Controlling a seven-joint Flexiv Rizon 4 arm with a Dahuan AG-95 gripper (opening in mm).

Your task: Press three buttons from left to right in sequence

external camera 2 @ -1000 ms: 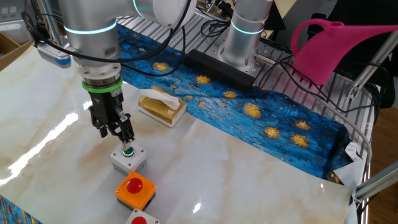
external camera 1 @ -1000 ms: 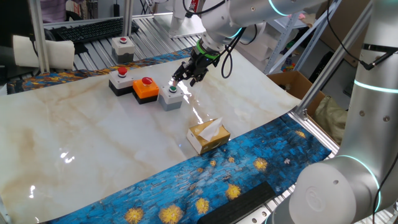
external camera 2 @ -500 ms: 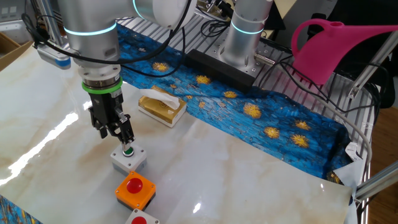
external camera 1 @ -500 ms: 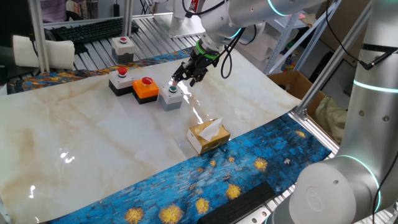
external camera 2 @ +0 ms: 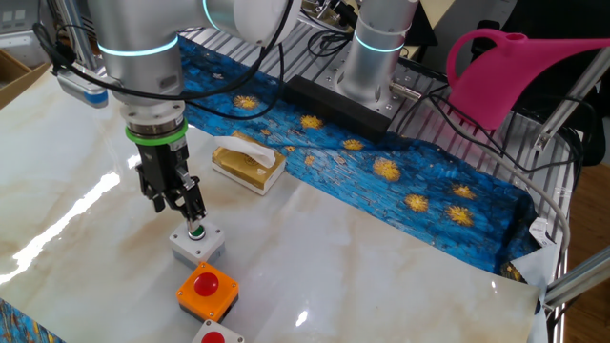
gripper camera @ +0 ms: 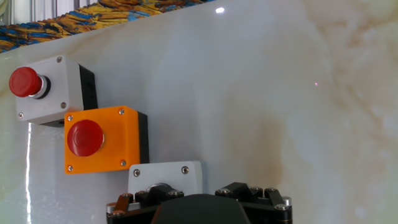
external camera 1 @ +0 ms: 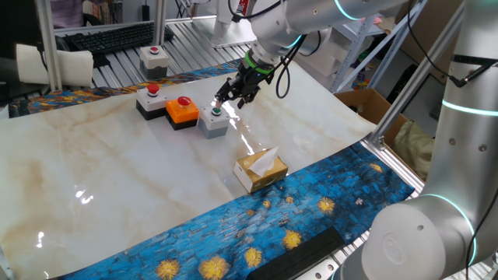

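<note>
The three button boxes sit in a touching row so one sweep reaches each. Over the lower-left grey box with green button (external camera 2: 196,234), the black two-finger gripper (external camera 2: 190,215) hangs with jaws apparently spread, holding nothing.

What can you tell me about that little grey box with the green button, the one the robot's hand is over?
The grey box is a small squarish plastic-looking case, pale grey, with screws at the corners of its top plate. A round green button in a metal-looking ring sticks up from the middle. It stands flat on the marble-patterned table, last in a row next to the orange box. The gripper is right at the button, tip on or just above it; actual contact is hard to confirm.
</note>
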